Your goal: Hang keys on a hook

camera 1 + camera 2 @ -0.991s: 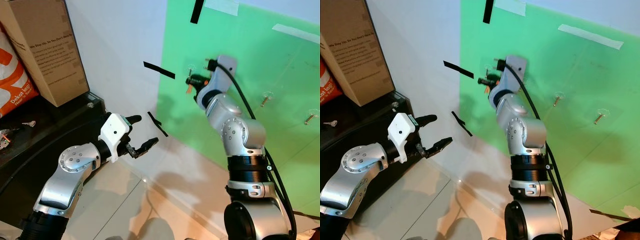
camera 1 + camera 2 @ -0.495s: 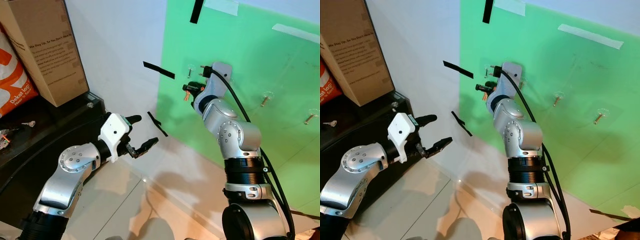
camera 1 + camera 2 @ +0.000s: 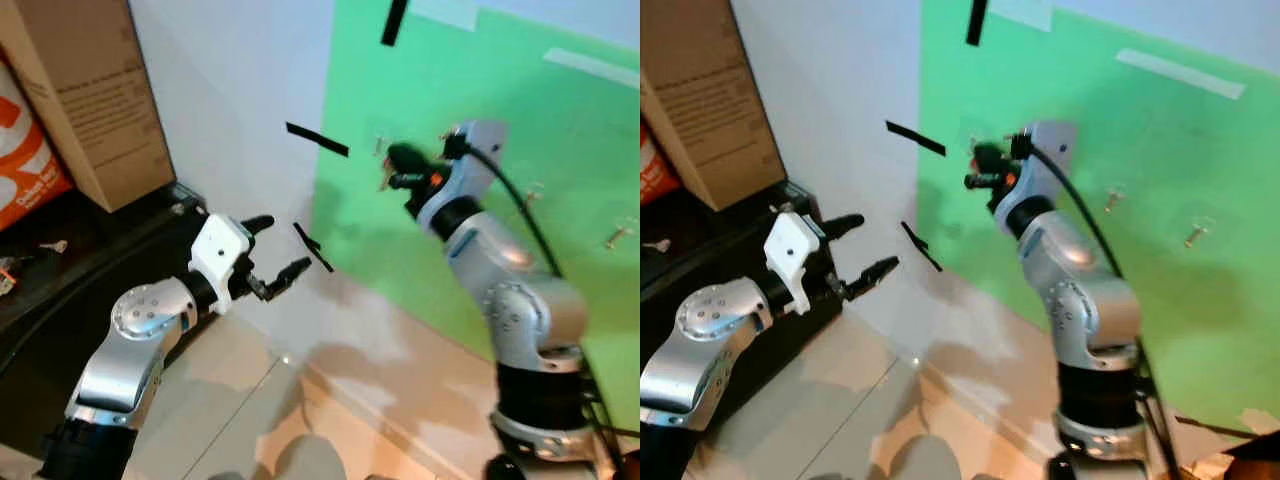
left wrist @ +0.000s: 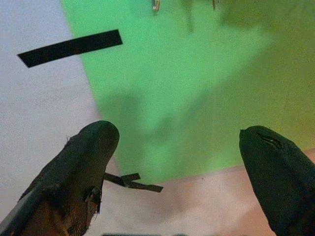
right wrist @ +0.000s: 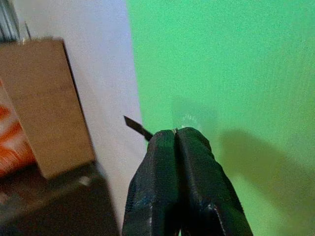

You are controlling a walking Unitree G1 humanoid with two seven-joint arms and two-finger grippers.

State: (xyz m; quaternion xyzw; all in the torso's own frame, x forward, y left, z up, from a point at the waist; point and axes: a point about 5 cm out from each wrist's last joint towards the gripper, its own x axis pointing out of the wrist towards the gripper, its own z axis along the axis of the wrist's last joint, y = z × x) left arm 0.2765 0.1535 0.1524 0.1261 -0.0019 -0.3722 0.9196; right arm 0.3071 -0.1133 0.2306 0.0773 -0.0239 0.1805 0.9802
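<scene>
Your right gripper (image 3: 397, 168), pinched shut on what may be the keys, has moved a little away from the leftmost hook (image 3: 379, 146).

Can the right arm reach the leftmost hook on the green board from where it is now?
Probably yes. The right gripper is raised close to the leftmost hook on the green board, jaws shut, and nothing stands between them. The left gripper hangs lower, jaws open, out of the way.
</scene>
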